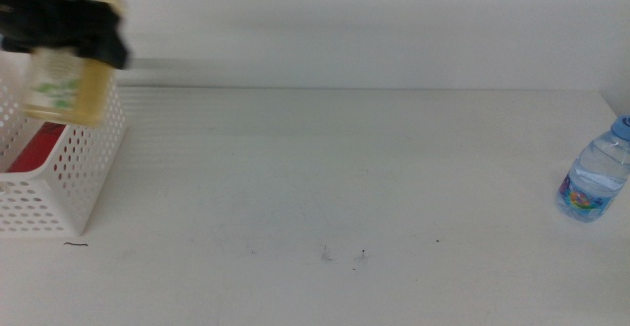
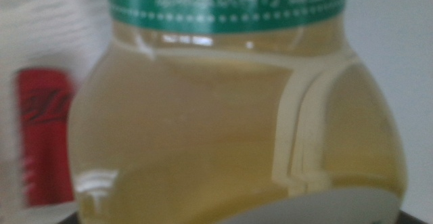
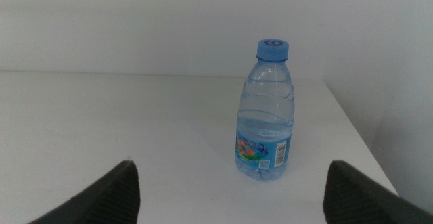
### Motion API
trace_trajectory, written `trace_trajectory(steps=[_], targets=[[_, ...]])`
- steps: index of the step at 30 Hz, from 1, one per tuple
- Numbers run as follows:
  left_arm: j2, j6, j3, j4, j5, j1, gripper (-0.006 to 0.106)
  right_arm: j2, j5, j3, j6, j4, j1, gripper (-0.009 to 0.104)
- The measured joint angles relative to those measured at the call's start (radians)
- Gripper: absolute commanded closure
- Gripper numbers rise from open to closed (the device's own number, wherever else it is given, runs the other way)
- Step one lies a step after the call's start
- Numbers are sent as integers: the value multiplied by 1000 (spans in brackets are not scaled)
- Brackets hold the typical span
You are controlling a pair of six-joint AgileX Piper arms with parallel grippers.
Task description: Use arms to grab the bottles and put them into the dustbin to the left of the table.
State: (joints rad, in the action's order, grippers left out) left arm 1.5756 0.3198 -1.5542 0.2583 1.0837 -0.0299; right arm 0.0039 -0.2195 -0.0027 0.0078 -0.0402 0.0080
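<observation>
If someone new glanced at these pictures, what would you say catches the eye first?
Probably the yellow juice bottle, held by the left gripper above the white dustbin at the table's left edge, with the red can already lying inside. Next comes the water bottle, standing upright alone at the far right, straight ahead of the right gripper's open jaws.

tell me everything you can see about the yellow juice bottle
The yellow juice bottle, clear plastic filled with pale yellow liquid, wears a green label band with white print. The left gripper holds it upright around its middle, hanging above the white perforated plastic dustbin at the table's left edge. Its cap is hidden. A red can lies in the dustbin below.
</observation>
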Motion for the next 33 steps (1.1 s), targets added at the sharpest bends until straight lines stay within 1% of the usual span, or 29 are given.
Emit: trace_trajectory(steps=[6, 11, 16, 19, 22, 25, 26, 28, 32, 33], targets=[[104, 63, -95, -13, 64, -204, 102, 0, 0, 0, 0, 0, 0, 4], [210, 95, -137, -19, 50, -308, 102, 0, 0, 0, 0, 0, 0, 4], [319, 98, -144, -48, -20, -328, 102, 0, 0, 0, 0, 0, 0, 4], [374, 111, -144, -41, -51, -328, 102, 0, 0, 0, 0, 0, 0, 4], [415, 119, -144, -30, -61, -328, 96, 0, 0, 0, 0, 0, 0, 4], [431, 124, -144, 0, -65, -328, 82, 0, 0, 0, 0, 0, 0, 4], [434, 124, -144, 9, -65, -328, 74, 0, 0, 0, 0, 0, 0, 4], [434, 126, -144, 18, -67, -328, 57, 0, 0, 0, 0, 0, 0, 4], [434, 134, -148, 29, -69, -328, 13, 0, 0, 0, 0, 0, 0, 4], [434, 137, -150, 26, -67, -328, 6, 0, 0, 0, 0, 0, 0, 4]])
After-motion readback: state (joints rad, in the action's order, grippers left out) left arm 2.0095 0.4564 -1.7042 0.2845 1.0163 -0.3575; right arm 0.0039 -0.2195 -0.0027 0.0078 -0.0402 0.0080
